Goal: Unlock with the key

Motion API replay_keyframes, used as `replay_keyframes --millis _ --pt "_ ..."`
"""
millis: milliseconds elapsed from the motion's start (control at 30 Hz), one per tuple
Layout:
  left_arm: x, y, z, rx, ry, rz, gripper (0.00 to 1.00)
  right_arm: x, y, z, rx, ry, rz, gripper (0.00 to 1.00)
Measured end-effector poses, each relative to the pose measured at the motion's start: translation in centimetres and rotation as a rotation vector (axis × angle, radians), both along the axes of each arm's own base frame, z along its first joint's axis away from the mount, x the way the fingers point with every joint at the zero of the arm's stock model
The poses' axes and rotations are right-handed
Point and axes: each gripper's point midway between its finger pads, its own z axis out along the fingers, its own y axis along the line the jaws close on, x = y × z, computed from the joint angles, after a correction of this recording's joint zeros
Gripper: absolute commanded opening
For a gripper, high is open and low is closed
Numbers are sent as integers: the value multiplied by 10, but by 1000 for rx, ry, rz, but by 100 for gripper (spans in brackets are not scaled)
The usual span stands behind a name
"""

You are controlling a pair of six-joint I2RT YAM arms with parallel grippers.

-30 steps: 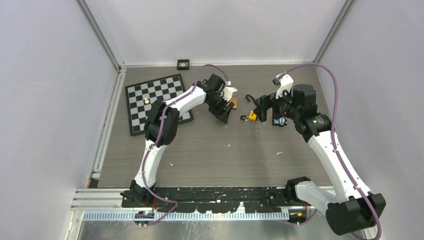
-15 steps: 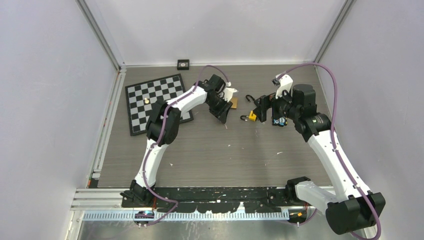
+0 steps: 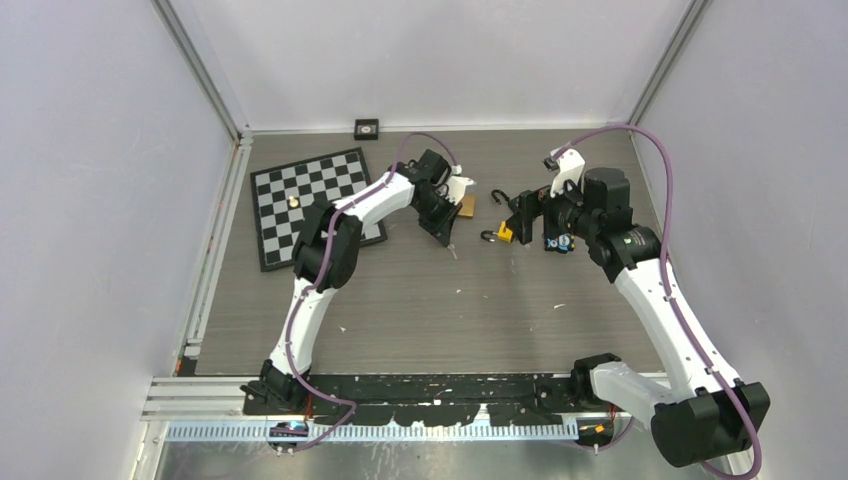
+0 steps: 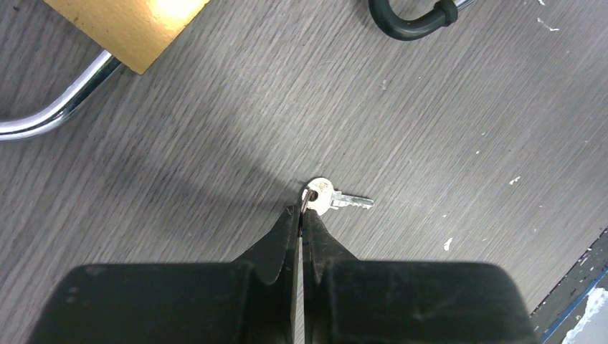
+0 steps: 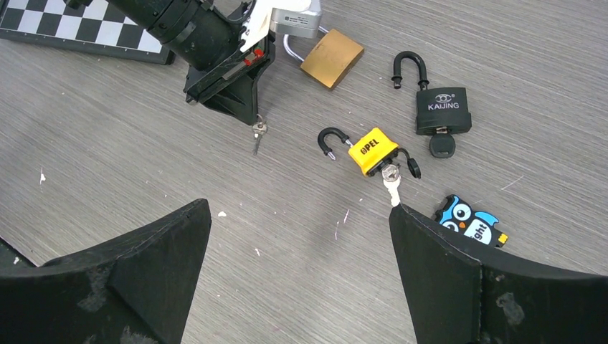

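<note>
A small silver key (image 4: 337, 199) lies on the grey table, blade pointing right. My left gripper (image 4: 301, 209) is shut, its tips pinching the ring at the key's head. In the right wrist view the same key (image 5: 257, 133) pokes out below the left gripper (image 5: 244, 100). A brass padlock (image 4: 125, 25) with a chrome shackle lies just beyond it, also visible from above as the brass padlock (image 3: 466, 205). My right gripper (image 5: 299, 208) hovers wide open above the table and holds nothing. A yellow padlock (image 5: 371, 150) with a key in it lies ahead of the right gripper.
A black padlock (image 5: 442, 111) with an open shackle lies right of the yellow one. A blue owl keychain (image 5: 466, 218) sits by my right finger. A chessboard (image 3: 310, 200) lies at the left. A small black square object (image 3: 366, 127) sits by the back wall.
My left gripper's jaws have closed from partly open to shut on the key's ring. The right arm has barely moved.
</note>
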Motion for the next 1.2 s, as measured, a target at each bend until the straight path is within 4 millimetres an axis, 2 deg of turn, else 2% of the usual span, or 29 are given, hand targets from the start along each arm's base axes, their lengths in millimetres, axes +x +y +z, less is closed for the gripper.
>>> replay_keyframes --millis 200,367,533,733,833,933,1033,1200 --pt "-4 -3 5 -34 27 8 0 -1 1 -5 2 12 7 99" --pt "-28 5 21 -87 91 28 0 -2 9 -16 25 43 43 99" --pt "-52 12 62 -186 109 42 0 2 25 -30 87 117 95 98" --pt "-68 11 133 -342 35 42 0 0 55 -60 171 269 183 93" --pt "-73 9 166 -409 -3 36 0 -9 75 -70 179 322 258 90" --pt "-79 7 190 -466 -18 24 0 -20 97 -65 201 336 355 87" --pt "-86 7 204 -502 -19 10 0 -25 113 -47 244 322 447 85" --pt "-95 10 219 -529 -14 17 0 -28 127 -29 231 235 525 73"
